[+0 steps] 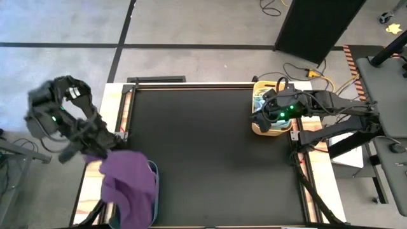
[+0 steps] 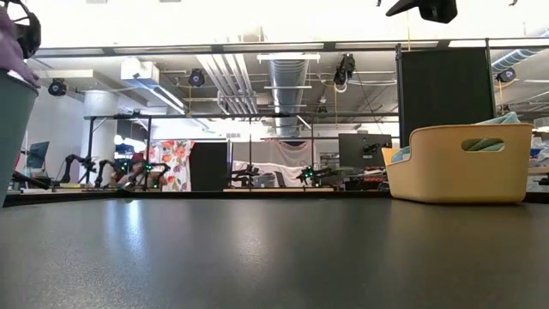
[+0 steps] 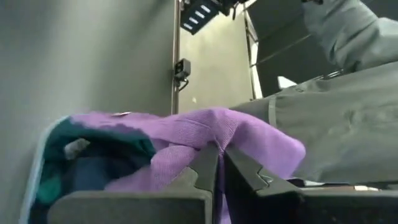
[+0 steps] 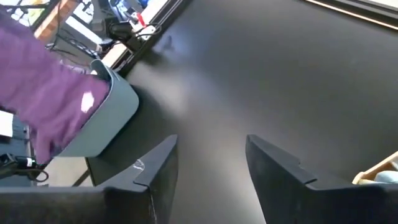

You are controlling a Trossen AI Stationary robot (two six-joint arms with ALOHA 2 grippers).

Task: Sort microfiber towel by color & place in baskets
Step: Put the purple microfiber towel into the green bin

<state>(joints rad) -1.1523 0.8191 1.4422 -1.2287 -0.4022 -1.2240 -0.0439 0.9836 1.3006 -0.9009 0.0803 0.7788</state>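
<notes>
A purple towel is draped over the opaque grey-blue basket at the table's near left corner. My left gripper is shut on it at the basket's left side. In the left wrist view, teal and dark blue towels lie in that basket under the purple one. The yellow-orange basket stands at the table's far right with pale towels inside. My right gripper hovers open above the table beside that basket, with nothing between its fingers. My left gripper pinches a raised fold of the purple towel between its two fingers. The fingers slant downward, coming from the table's left side. The rest of the towel spreads away from the fingers and lies over the grey-blue basket's rim and its contents.
The black table top lies bare between the two baskets. Cables and frame rails run along the table's left and right edges. Beyond the far edge the low view shows a room with other robot stations.
</notes>
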